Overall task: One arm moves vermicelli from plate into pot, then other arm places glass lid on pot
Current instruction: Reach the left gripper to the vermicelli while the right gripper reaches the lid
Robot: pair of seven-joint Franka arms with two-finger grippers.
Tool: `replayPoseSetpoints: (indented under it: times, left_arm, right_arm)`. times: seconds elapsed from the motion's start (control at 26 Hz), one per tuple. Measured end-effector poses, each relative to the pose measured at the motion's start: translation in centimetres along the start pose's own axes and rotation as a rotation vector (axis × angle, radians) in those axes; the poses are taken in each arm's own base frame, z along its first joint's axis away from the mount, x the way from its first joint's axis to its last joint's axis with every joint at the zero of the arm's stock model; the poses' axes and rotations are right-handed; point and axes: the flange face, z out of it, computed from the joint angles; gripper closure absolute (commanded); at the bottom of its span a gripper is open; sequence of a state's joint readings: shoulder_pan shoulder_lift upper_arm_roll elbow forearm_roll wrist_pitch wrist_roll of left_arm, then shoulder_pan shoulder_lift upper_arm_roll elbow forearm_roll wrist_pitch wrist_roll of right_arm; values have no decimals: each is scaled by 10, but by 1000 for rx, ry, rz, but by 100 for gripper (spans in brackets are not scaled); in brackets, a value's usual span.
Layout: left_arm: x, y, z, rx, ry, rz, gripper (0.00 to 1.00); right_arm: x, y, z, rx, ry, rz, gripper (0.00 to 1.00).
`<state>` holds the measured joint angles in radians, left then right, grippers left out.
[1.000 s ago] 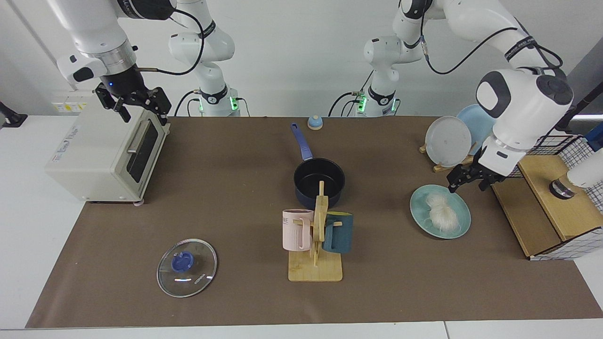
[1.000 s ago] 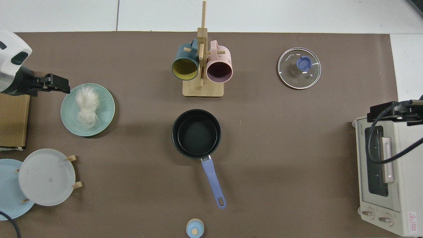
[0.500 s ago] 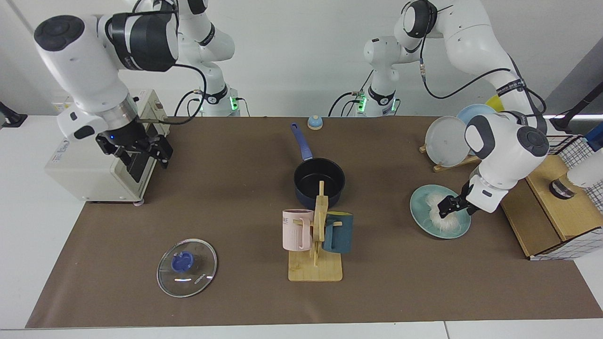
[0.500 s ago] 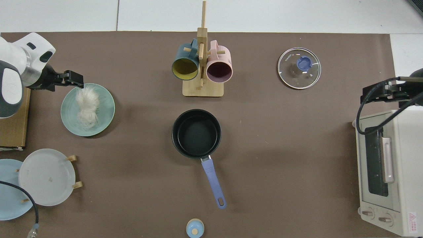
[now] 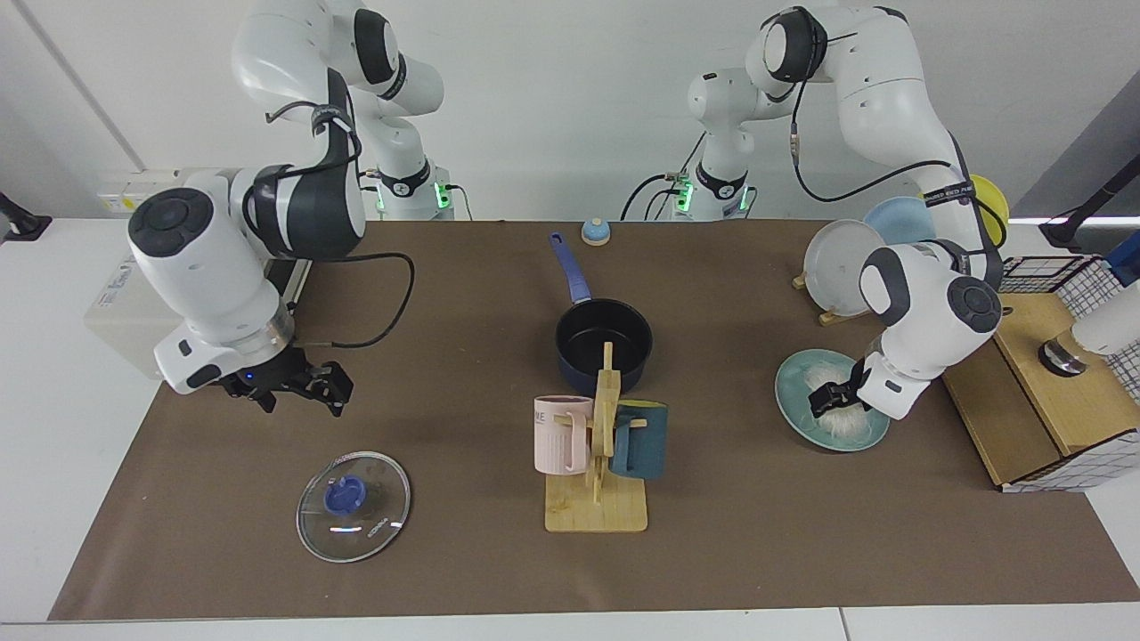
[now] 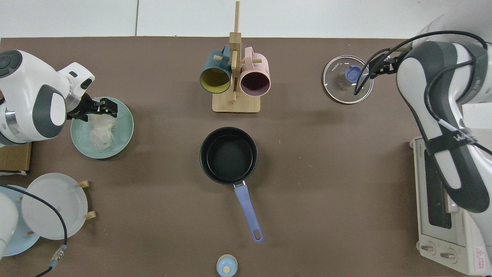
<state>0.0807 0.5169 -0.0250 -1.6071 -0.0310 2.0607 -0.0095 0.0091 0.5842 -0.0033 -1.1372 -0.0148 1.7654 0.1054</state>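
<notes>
Top view is showing the left gripper open over the vermicelli; facing view is showing the right gripper, open, beside the glass lid.

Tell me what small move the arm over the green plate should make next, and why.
Probably close the left hand on the noodles. It sits low over the near end of the bundle on the plate, fingers apparently open, and the pot is empty. The right hand hangs above the lid.

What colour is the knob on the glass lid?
Blue; the glass lid's knob shows best in the facing view.
</notes>
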Motion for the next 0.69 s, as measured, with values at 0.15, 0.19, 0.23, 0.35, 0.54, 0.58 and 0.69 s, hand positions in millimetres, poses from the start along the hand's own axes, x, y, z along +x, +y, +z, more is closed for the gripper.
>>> replayPoseSetpoints:
  times: [0.15,0.19,0.23,0.35,0.54,0.58,0.69]
  left_arm:
    - [-2,-2,4,0,-8,-4,100]
    - [-2,-2,4,0,-8,-5,100]
    - [-2,-2,3,-1,-8,-5,100]
    - [-2,-1,1,-10,-4,-12,100]
    - [-2,0,-3,-19,0,-18,100]
    - [-2,0,-3,-19,1,-19,100]
    - [0,1,-8,-20,7,-23,100]
  right_arm:
    - [10,-8,34,8,-2,-23,1]
    - [12,-9,41,10,-2,-35,1]
    - [14,-10,47,11,-1,-47,1]
    - [17,-10,60,12,-1,-67,1]
    - [22,-8,80,12,0,-73,1]
    - [23,-7,84,12,4,-74,1]
    - [27,-7,98,12,15,-76,1]
